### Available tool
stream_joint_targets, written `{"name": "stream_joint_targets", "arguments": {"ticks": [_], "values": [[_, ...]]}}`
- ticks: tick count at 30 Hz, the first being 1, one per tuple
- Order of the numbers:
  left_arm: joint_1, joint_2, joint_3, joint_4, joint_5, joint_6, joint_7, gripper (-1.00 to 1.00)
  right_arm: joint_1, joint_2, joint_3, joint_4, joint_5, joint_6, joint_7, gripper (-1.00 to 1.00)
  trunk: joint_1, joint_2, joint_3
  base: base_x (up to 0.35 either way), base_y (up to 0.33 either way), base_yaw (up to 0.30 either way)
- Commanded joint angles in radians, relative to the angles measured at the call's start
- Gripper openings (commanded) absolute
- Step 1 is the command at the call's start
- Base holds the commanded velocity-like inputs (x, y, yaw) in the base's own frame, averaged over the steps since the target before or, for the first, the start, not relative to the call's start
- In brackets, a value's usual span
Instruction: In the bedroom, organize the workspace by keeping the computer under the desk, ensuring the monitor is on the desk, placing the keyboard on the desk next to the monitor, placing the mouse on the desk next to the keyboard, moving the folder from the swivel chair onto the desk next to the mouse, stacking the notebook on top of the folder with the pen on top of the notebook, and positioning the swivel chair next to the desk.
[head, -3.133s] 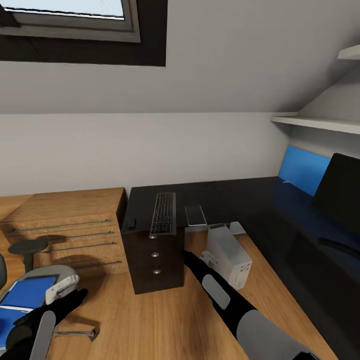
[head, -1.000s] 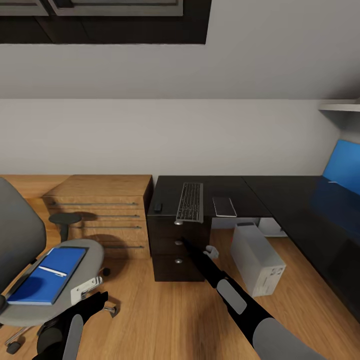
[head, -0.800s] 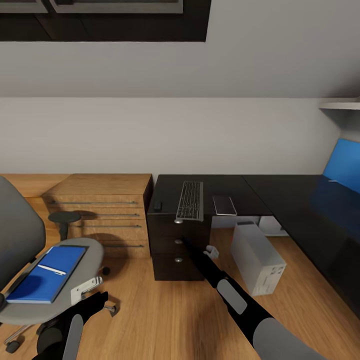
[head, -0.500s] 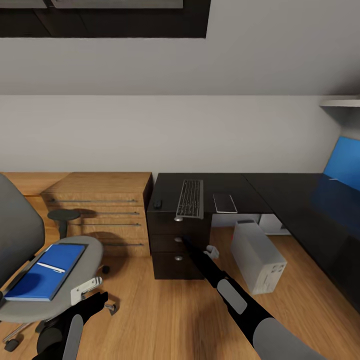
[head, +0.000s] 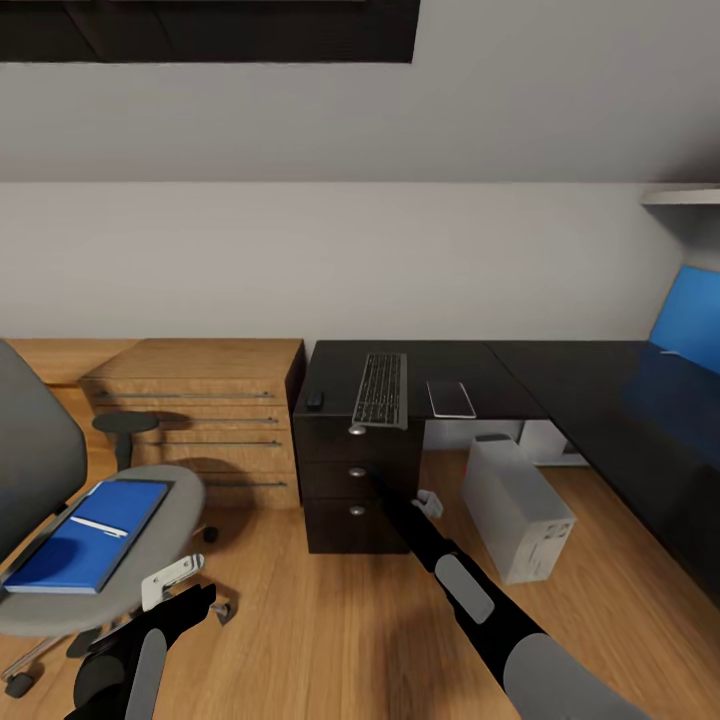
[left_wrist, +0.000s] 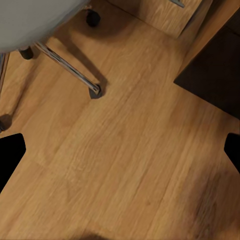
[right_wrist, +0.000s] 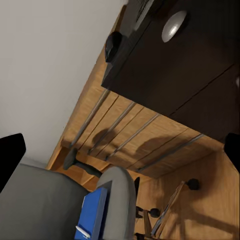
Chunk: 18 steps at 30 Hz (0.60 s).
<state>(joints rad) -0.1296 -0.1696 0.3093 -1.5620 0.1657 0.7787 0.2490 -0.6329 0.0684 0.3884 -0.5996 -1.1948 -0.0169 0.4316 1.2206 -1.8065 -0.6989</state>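
The swivel chair (head: 150, 510) stands at the left with the blue folder (head: 80, 538) on its seat and the pen (head: 100, 527) lying on the folder. On the black desk (head: 500, 370) lie the keyboard (head: 380, 388), the mouse (head: 315, 400) to its left and the notebook (head: 450, 398) to its right. The computer (head: 518, 508) sits on the floor under the desk. My left gripper (head: 198, 600) hangs open over the floor beside the chair. My right gripper (head: 380, 488) is open in front of the desk's drawers. The monitor is out of view.
A light wooden dresser (head: 200, 400) stands against the wall between chair and desk. The desk's drawer knob (right_wrist: 176, 22) and the mouse (right_wrist: 113, 46) show close in the right wrist view. A chair leg (left_wrist: 70, 70) crosses the wooden floor (left_wrist: 130, 165) in the left wrist view.
The camera swung left and tilted a little, bringing the chair with folder and pen into the picture and losing the monitor. Both arms keep their pose, grippers open.
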Motion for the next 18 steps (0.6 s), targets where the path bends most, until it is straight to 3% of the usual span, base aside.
{"name": "stream_joint_targets", "arguments": {"ticks": [1,7,12,14,15,17,18], "values": [[-0.001,-0.001,0.001,-0.001,0.011,0.004,0.007,1.00,-0.001,0.000,0.003,0.000,-0.010,-0.002,-0.003,1.00,0.004,-0.008,-0.004,0.000,0.000,0.000],[-0.001,-0.001,0.001,-0.001,0.011,0.004,0.007,1.00,-0.002,0.009,-0.008,-0.001,-0.011,-0.005,-0.025,1.00,0.027,-0.050,-0.023,0.000,0.000,0.000],[-0.001,-0.001,0.001,0.000,0.011,0.004,0.007,1.00,-0.002,0.016,-0.054,-0.003,-0.028,0.005,-0.043,1.00,0.046,-0.085,-0.039,0.000,0.000,0.000],[-0.001,-0.001,0.001,0.000,0.011,0.004,0.007,1.00,-0.002,0.017,-0.071,-0.006,-0.074,0.033,-0.046,1.00,0.054,-0.099,-0.045,0.000,0.000,0.000],[-0.001,-0.001,0.001,0.001,0.011,0.004,0.007,1.00,-0.002,0.017,-0.078,-0.008,-0.123,0.068,-0.047,1.00,0.058,-0.106,-0.048,0.000,0.000,0.000],[-0.001,-0.001,0.001,0.001,0.011,0.004,0.007,1.00,-0.002,0.016,-0.083,-0.009,-0.174,0.104,-0.048,1.00,0.061,-0.113,-0.051,0.000,0.000,0.000],[-0.001,-0.001,0.001,0.003,0.011,0.004,0.007,1.00,-0.002,0.013,-0.089,-0.023,-0.295,0.185,-0.051,1.00,0.061,-0.113,-0.051,0.000,0.000,0.000]]}}
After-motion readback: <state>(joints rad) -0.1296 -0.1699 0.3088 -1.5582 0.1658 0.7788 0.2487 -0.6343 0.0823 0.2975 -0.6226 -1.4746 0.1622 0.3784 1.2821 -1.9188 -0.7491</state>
